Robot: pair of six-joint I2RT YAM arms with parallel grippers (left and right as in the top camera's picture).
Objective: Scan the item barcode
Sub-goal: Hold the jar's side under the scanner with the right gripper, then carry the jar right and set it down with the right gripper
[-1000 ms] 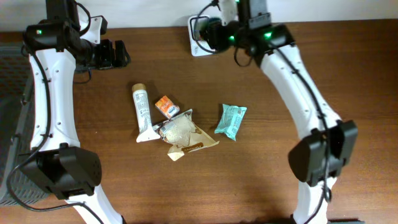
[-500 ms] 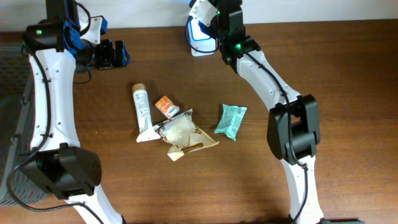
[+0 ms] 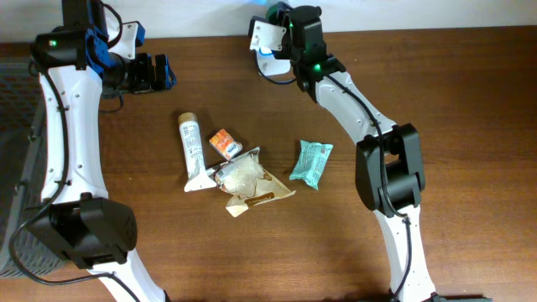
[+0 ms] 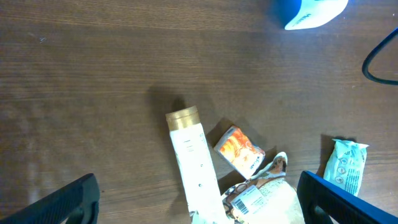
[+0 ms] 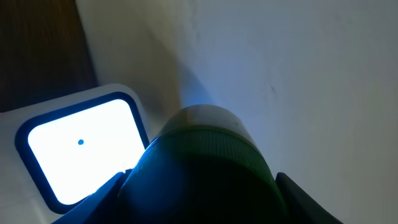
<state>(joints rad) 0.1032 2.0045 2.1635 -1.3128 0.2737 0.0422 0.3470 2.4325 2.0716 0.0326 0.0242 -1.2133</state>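
My right gripper [image 3: 291, 32] is at the back edge of the table, shut on a dark green, ribbed round item [image 5: 205, 168] that fills the space between its fingers [image 5: 93, 202]. The item's end sits right next to the lit white window of the scanner [image 5: 81, 149], a white unit [image 3: 267, 38] glowing blue. No barcode shows on the item. My left gripper [image 3: 159, 73] hangs open and empty at the back left, above the table, its fingers [image 4: 68, 202] wide apart.
Mid-table lie a white tube with a gold cap [image 3: 191, 151], a small orange packet [image 3: 225, 143], a pale crinkled bag with a barcode label [image 3: 247, 180] and a teal packet [image 3: 311, 163]. A black cable [image 4: 379, 56] runs from my right gripper.
The right arm has swung its wrist round and carried the green item up to the scanner's window, which now glows blue. The left arm has stayed put.
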